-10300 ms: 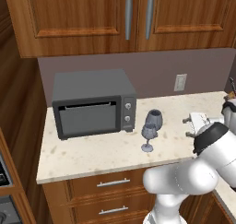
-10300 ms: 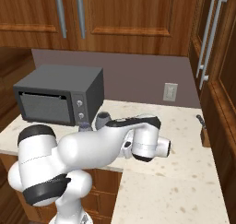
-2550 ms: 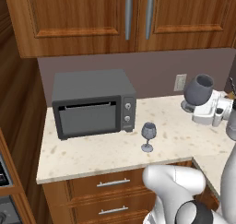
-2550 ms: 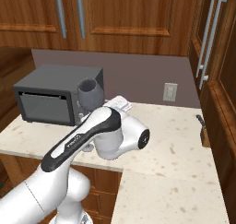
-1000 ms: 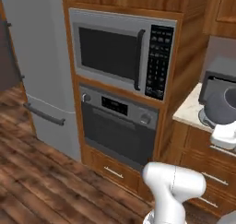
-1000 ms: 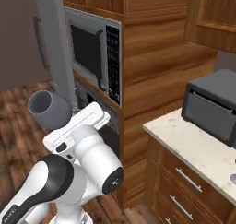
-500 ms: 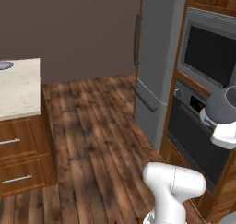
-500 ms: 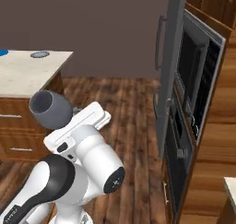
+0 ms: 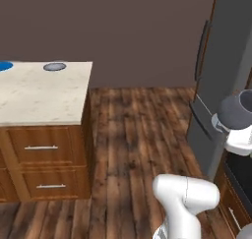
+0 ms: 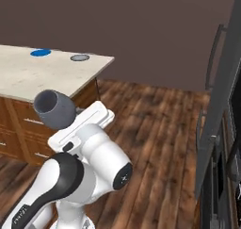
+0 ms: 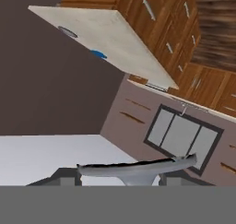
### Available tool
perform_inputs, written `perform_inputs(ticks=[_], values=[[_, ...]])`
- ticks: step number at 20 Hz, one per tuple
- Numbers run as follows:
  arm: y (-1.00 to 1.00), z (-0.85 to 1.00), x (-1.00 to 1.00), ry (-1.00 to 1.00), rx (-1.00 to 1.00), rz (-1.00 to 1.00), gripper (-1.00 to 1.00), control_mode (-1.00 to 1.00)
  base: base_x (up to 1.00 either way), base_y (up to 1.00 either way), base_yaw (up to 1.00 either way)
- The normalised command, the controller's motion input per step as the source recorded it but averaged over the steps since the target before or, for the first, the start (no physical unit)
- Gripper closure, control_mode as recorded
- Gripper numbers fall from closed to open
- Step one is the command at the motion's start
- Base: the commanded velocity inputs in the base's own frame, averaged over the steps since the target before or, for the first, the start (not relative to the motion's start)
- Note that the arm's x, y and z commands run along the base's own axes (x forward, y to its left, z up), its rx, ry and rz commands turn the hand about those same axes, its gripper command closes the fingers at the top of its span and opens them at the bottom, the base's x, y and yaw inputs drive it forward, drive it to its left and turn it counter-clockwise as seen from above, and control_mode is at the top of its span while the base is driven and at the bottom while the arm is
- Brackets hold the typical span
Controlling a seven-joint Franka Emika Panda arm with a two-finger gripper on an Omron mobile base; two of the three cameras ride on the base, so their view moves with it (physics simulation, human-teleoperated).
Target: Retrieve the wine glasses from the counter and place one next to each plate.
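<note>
1. The end effector (image 10: pixel 70 124) is closed around the dark grey wide-bowled wine glass (image 10: pixel 55 108), carried high above the wood floor (image 9: pixel 133 134).
2. On the beige stone-topped island desk (image 9: pixel 39 98), the solid blue round plate (image 10: pixel 40 53) and the grey round plate (image 10: pixel 79 58) lie near its far edge.

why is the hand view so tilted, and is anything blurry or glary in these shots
Hand view: rolled with the hand, so the island top slants overhead; the dark grey wine glass smears along the bottom. Left base view: flat even light, soft shadow beneath the island overhang. Right base view: no glare, slightly soft.
</note>
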Motion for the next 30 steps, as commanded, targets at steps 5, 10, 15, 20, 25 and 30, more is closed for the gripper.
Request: perform_inputs(ticks=[5, 10, 15, 20, 25, 30], values=[[0.0, 0.0, 0.0, 0.0, 0.0, 0.0, 1.0, 1.0, 1.0, 0.12, 0.0], [0.0, 0.0, 0.0, 0.0, 0.0, 0.0, 1.0, 1.0, 1.0, 0.0, 0.04], [0.0, 0.0, 0.0, 0.0, 0.0, 0.0, 1.0, 1.0, 1.0, 0.0, 0.08], [0.0, 0.0, 0.0, 0.0, 0.0, 0.0, 1.0, 1.0, 1.0, 0.04, 0.05], [0.0, 0.0, 0.0, 0.0, 0.0, 0.0, 1.0, 1.0, 1.0, 0.0, 0.04], [0.0, 0.0, 0.0, 0.0, 0.0, 0.0, 1.0, 1.0, 1.0, 0.0, 0.03]])
